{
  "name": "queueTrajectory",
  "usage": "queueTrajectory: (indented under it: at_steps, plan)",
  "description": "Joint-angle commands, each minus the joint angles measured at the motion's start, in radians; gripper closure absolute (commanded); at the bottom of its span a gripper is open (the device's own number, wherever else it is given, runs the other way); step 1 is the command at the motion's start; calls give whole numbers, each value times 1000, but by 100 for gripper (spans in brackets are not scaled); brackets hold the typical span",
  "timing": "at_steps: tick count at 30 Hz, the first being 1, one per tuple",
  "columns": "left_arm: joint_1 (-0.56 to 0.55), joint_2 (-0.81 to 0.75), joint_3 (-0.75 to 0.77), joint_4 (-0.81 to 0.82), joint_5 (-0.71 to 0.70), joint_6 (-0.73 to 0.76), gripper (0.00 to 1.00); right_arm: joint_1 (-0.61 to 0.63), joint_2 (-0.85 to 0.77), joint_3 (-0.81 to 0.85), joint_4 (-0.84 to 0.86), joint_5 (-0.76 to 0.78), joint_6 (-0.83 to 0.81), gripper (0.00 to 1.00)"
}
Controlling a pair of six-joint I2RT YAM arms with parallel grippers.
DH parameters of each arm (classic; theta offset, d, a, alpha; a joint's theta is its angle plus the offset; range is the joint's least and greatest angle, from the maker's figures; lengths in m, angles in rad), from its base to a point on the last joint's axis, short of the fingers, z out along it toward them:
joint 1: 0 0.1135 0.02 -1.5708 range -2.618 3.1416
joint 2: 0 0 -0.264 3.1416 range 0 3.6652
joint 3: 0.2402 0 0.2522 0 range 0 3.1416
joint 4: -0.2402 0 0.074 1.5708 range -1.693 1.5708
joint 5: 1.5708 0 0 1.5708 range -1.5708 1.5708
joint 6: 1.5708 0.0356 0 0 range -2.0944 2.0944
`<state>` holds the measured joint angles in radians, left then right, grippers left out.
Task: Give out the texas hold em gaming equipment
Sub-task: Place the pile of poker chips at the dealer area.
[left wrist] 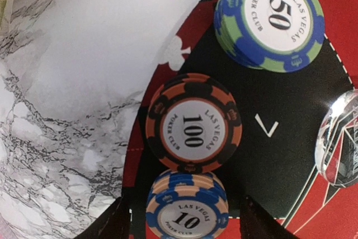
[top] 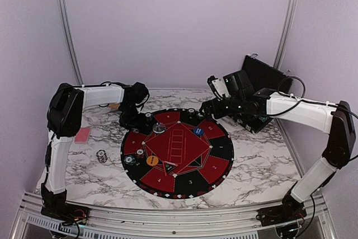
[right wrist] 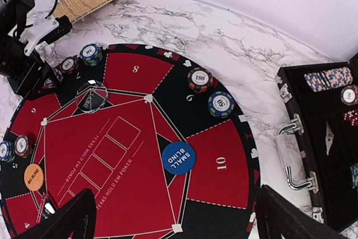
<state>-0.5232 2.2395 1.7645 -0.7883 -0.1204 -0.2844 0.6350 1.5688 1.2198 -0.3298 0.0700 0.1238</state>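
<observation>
Three chip stacks are seen at the far left of the mat (left wrist: pixel 268 166). Their faces are most legible in the left wrist view: a blue-green 50 stack (left wrist: pixel 269 19), a black-orange 100 stack (left wrist: pixel 193 122) and a blue-cream 10 stack (left wrist: pixel 187 214). The last is flanked, untouched, by the parted left jaws. The right jaws are spread wide, empty. Chips racked in the black case (right wrist: pixel 330 155) are shown only by the right wrist view.

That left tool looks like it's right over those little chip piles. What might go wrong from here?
The left tool straddles the 10 stack, with little gap on either side; a skewed lift might topple it. The 100 stack sits just beside it, so a nudge would likely shift both. The clear disc lies close by and might get knocked too.
</observation>
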Motion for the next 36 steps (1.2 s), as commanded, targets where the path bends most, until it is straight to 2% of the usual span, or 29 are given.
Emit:
queueTrajectory:
  at_steps: [1, 9, 24, 29, 36]
  plan:
    - [-9, -64, 3, -33, 16, 2, 30, -6, -38, -12, 6, 22, 14, 4]
    - [-24, -178, -80, -32, 14, -13, 22, -6, -73, -64, 16, 34, 34, 4]
    - [-19, -605, -598, 23, -64, -190, 22, 20, -88, -106, 41, -16, 42, 4]
    - [9, -719, -713, 32, -45, -219, 21, 40, -86, -100, 38, -18, 39, 4]
    - [41, -790, -820, 32, -12, -226, 20, 53, -88, -104, 42, -17, 46, 4]
